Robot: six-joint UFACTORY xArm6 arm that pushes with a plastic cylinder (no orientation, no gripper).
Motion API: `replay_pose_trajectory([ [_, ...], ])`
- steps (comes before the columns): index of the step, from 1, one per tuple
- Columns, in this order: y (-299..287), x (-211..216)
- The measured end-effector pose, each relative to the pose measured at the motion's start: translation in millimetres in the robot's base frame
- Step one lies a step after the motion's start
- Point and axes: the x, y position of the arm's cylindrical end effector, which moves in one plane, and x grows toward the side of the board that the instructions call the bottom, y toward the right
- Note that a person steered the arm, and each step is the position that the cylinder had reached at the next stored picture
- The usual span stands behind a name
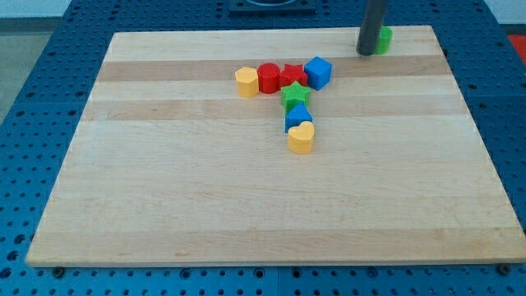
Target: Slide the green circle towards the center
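Observation:
The green circle (pixel 385 39) sits near the top right corner of the wooden board (pixel 164 205), partly hidden behind my rod. My tip (pixel 366 53) rests on the board touching the circle's left side. Nearer the middle is a cluster: a yellow block (pixel 246 82), a red round block (pixel 269 77), a red star (pixel 293 76) and a blue cube (pixel 318 72) in a row. Below them run a green star (pixel 296 96), a blue block (pixel 297 116) and a yellow heart (pixel 302 138).
The board lies on a blue perforated table (pixel 49 49). Its top edge runs just behind the green circle, and its right edge is close by.

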Motion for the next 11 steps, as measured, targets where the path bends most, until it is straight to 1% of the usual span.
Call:
replay_pose_trajectory([
  [3,-0.1,-30.2],
  [4,0.5,-33.8],
  [5,2.5,-33.8],
  [7,32.2,-33.8],
  [11,35.0,-38.6],
])
